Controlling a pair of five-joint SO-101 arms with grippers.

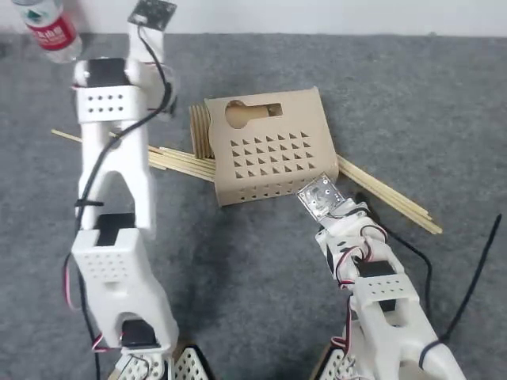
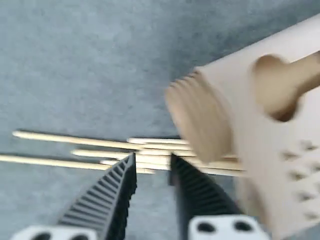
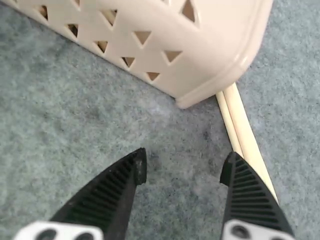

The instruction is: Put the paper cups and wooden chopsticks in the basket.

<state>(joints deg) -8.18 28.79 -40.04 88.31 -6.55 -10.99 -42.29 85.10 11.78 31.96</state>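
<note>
At left, our left gripper (image 2: 152, 166) hangs slightly parted and empty, well above the wooden chopsticks (image 2: 75, 140) — light, stiff and thin, so we would pinch them mid-length. The stacked paper cups (image 2: 197, 120), easily crushed we think, lie just beside the tipped-over basket (image 1: 269, 150). At right, the right gripper (image 3: 184, 167) is wide apart — empty.

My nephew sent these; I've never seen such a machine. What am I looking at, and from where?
These are two small white robot arms, each ending in a two-fingered gripper. One picture looks down from above; the other two come from a camera on each wrist. On the grey carpet lie a tan basket, seemingly tipped over, nested paper cups beside it, wooden chopsticks poking out both sides and a bottle. The left gripper and right gripper are open, holding nothing.
</note>
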